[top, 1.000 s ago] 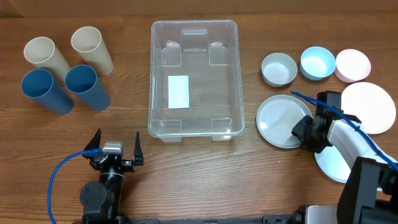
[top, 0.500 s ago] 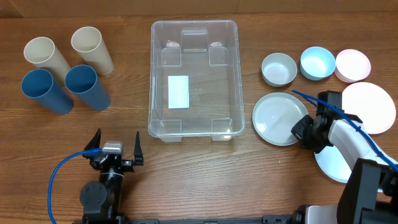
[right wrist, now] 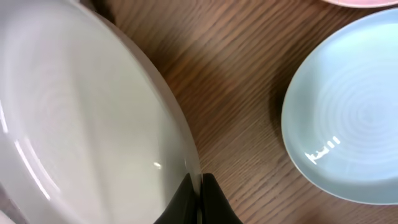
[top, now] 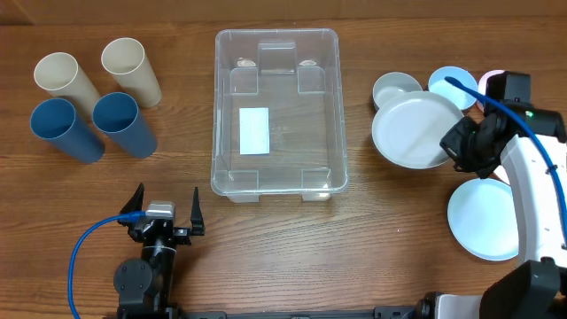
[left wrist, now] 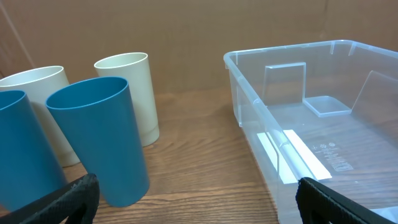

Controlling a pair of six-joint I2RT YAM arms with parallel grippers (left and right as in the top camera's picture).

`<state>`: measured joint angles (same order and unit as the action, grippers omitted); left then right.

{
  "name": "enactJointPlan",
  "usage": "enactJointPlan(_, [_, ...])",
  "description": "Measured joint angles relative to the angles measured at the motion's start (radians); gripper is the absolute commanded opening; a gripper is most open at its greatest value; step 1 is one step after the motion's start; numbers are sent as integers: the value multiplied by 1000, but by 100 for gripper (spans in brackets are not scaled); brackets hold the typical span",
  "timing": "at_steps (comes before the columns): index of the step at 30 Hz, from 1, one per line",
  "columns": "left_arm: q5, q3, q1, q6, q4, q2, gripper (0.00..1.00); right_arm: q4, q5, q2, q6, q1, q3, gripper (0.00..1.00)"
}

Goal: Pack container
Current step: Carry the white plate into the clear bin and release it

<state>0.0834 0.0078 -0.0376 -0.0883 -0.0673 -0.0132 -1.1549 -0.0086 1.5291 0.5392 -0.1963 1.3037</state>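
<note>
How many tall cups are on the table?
4, all left of the bin: left cream cup and right cream cup at the back, left blue cup and right blue cup in front. None looks hidden.

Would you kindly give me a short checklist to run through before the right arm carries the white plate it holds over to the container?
1. Right gripper pinches the white plate at its rim: ok.
2. Container holds nothing, so there is room for the plate: ok.
3. Nothing stands on the table between plate and container: ok.
4. Left gripper is open and sits at the near edge, away from the container: ok.
5. Plate is high enough to clear the grey bowl it overlaps in the overhead view: cannot tell.
</note>
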Motion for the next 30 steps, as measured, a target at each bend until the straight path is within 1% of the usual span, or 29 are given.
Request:
enactJointPlan(3, [0,0,0,0,0,0,100,-10,-32,-32,-52,7,41,4])
enactJointPlan(5, [0,0,0,0,0,0,100,-20,-64,-61,-96,42,98,4])
enactJointPlan(7, [0,0,0,0,0,0,100,-18,-98,-92,-132,115,169,4])
enactJointPlan(9, [0,0,0,0,0,0,100,29,-143,-121,-160,222,216,4])
enactJointPlan(12, [0,0,0,0,0,0,100,107,-174,-133,-178,381,226,4])
enactJointPlan(14, [0,0,0,0,0,0,100,166,-172,-111,-177,496,227,4])
enactJointPlan(17, [0,0,0,0,0,0,100,228,-140,-45,-176,599,228,4])
enactJointPlan(18, [0,0,0,0,0,0,100,242,-130,2,-176,631,228,4])
enactJointPlan(22, [0,0,0,0,0,0,100,265,-102,172,-173,655,228,4])
enactJointPlan(26, [0,0,0,0,0,0,100,243,-87,319,-173,655,228,4])
enactJointPlan(30, [0,0,0,0,0,0,100,197,-74,375,-174,655,223,4])
